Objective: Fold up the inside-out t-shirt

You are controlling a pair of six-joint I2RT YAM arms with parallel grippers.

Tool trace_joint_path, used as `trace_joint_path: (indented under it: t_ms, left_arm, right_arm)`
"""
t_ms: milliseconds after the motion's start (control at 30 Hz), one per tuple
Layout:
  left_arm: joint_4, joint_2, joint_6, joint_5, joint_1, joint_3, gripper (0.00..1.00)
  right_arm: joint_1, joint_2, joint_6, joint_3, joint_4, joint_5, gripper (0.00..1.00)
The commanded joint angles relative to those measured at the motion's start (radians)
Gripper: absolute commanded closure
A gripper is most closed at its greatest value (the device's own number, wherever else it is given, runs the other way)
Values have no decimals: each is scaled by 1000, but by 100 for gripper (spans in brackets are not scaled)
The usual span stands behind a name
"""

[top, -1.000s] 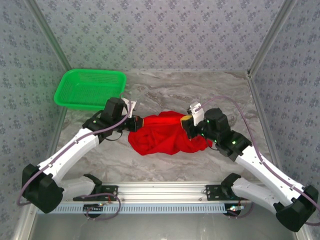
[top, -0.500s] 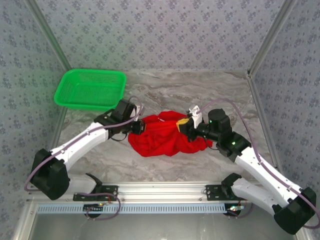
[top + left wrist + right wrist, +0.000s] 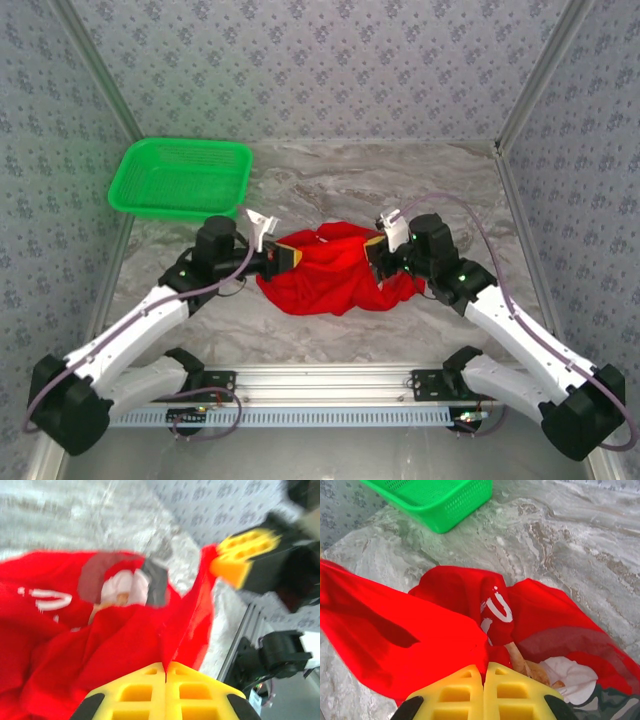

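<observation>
Since a second ago our left arm has swung its elbow back toward the near edge, and the cloth between the arms has gathered into a tighter, slightly raised bunch. At far left the green plastic mesh basket (image 3: pixel 180 178) sits untouched, well apart from the work. Our left gripper (image 3: pixel 287 258) is pinched closed on the left edge of the bright red soft cloth t-shirt (image 3: pixel 330 275), a thin fold of red running straight into the seam between its yellow fingers (image 3: pixel 135 692). The shirt lies crumpled mid-table on the grey marbled table (image 3: pixel 350 180), partly lifted between the two arms, with white lettering and a pale print patch showing in its folds. Our right gripper (image 3: pixel 376 252) is likewise clamped on the shirt's right edge. We judge the shirt light, limp and quick to sag: it will hold no shape of its own, and thin pinches could slip. We would take it at a hem or shoulder seam, where the cloth is doubled, and keep it taut between both grips while spreading it flat.
</observation>
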Motion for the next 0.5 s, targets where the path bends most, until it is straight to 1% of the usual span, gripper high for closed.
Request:
trace_joint_path:
  t_ms: [0, 33, 133, 200, 233, 300, 367, 467]
  left_arm:
    - [49, -69, -13, -70, 32, -25, 100]
    - [6, -76, -5, -121, 44, -23, 100]
    - [-190, -51, 29, -356, 54, 21, 100]
    - [-266, -14, 43, -425, 53, 47, 100]
    - [-282, 3, 42, -438, 53, 55, 100]
    - [-289, 41, 50, -425, 47, 64, 100]
    - [-277, 82, 85, -362, 27, 77, 100]
    - [-243, 131, 136, -279, -33, 98, 100]
  right_arm:
    - [-32, -18, 11, 16, -17, -27, 100]
    - [-46, -27, 20, 10, -5, -54, 100]
    - [-111, -68, 67, -21, 58, -163, 100]
    - [-154, -94, 103, -48, 116, -245, 100]
    - [-175, -103, 124, -63, 147, -275, 100]
    - [-201, -117, 172, -94, 231, -340, 100]
    - [-211, -119, 223, -124, 320, -394, 100]
    - [-207, -100, 239, -134, 393, -433, 100]
